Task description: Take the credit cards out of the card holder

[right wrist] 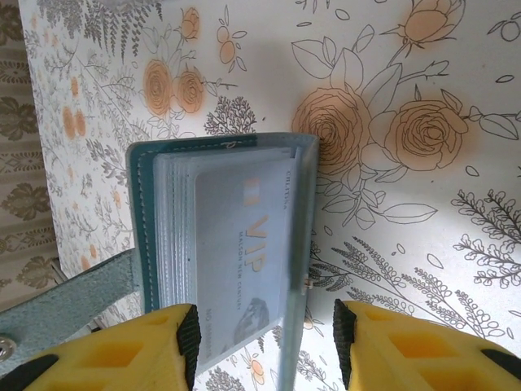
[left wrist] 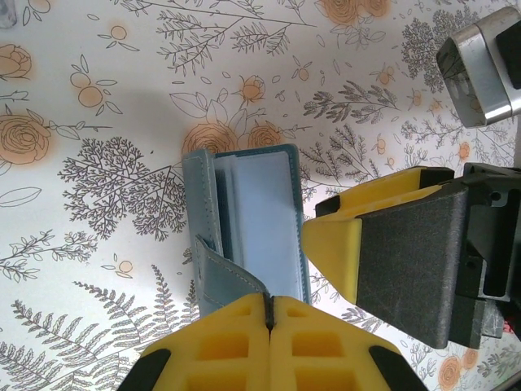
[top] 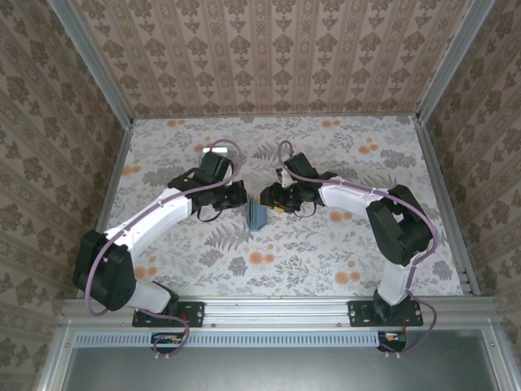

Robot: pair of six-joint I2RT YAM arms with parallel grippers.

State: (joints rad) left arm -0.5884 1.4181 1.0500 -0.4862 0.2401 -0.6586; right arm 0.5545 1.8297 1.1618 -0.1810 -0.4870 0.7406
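The card holder (top: 257, 216) is found near the middle of the table (top: 326, 244), between the two grippers. At its left side, its strap (left wrist: 228, 273) is clamped in the left gripper (left wrist: 269, 314). At its right side, the right gripper (right wrist: 264, 334) is placed around its edge, one finger on either side, not touching. A card (right wrist: 244, 244) is kept inside the card holder.

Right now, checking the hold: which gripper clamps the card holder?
The left gripper: its jaws are shut on the flap of the card holder; the right gripper stands open near it.
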